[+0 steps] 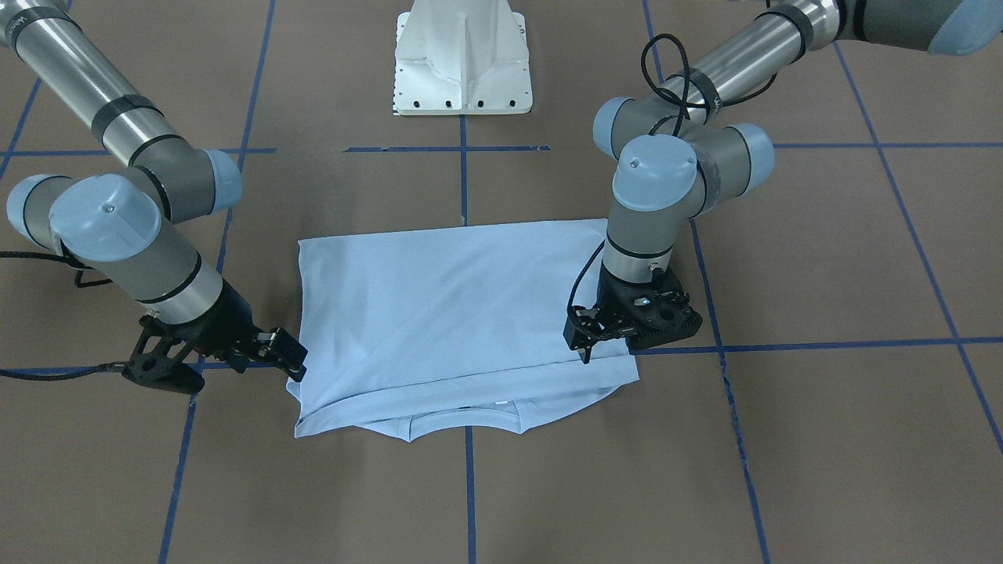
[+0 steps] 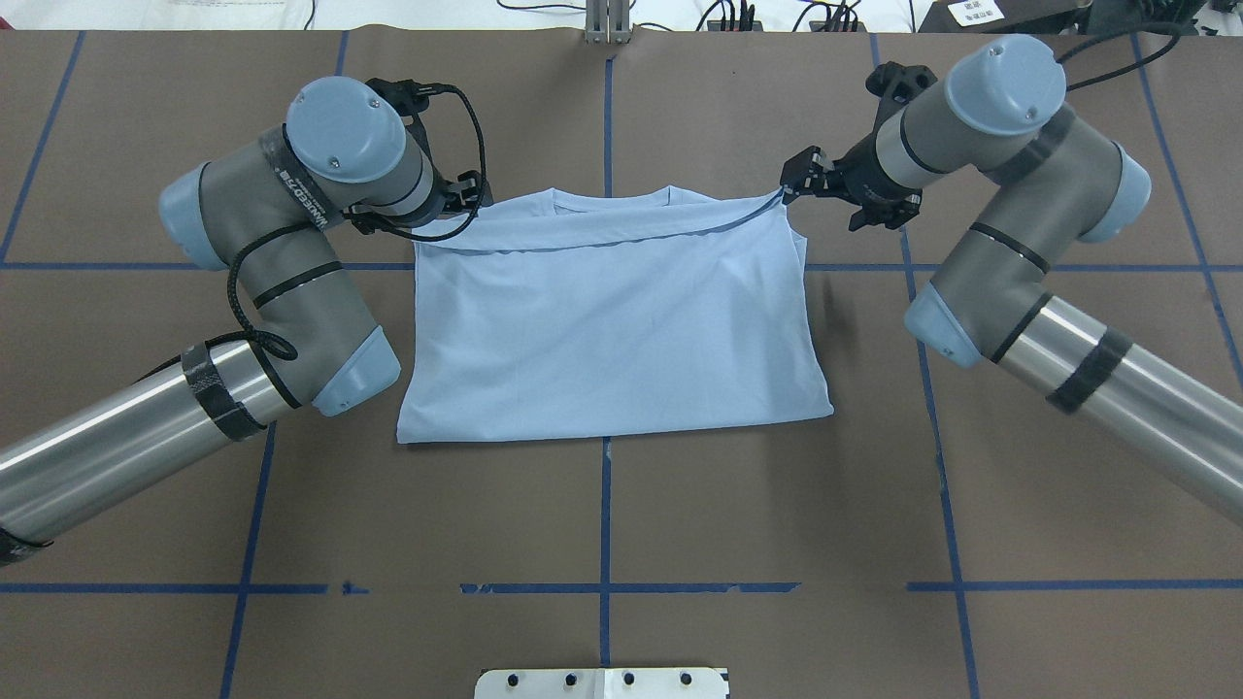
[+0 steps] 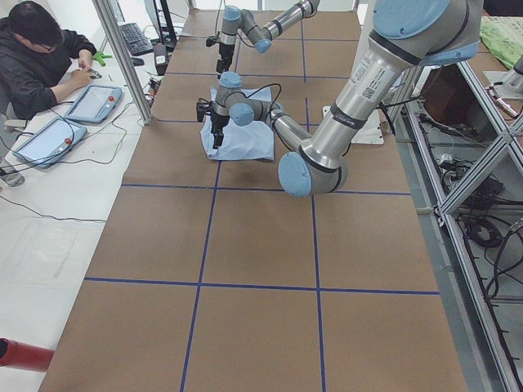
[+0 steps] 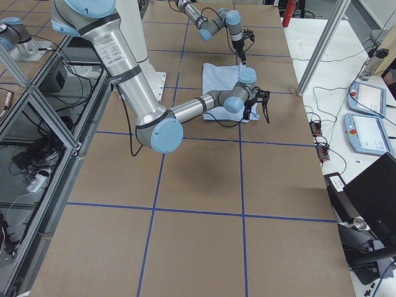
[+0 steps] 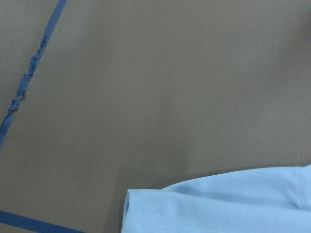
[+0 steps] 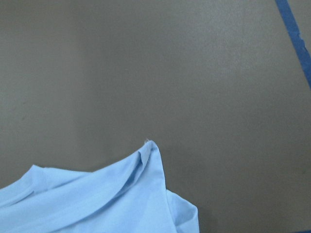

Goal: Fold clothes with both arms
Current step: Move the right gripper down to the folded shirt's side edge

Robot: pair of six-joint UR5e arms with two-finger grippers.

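One pale blue T-shirt (image 1: 462, 313), soft and faintly creased, lies folded in half on the brown tabletop (image 1: 823, 258), collar at the far edge. Two grey arms flank it. The right end effector (image 2: 789, 186) hovers open above a corner; the left end effector (image 1: 586, 338) hovers above the opposite corner, also open and empty.

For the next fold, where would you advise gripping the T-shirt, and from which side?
Judging by its pose, grip the T-shirt at the two corners of its folded-over edge beside the collar, coming in from either side, one gripper per corner. That free edge lies flat and straight, so it should lift evenly.
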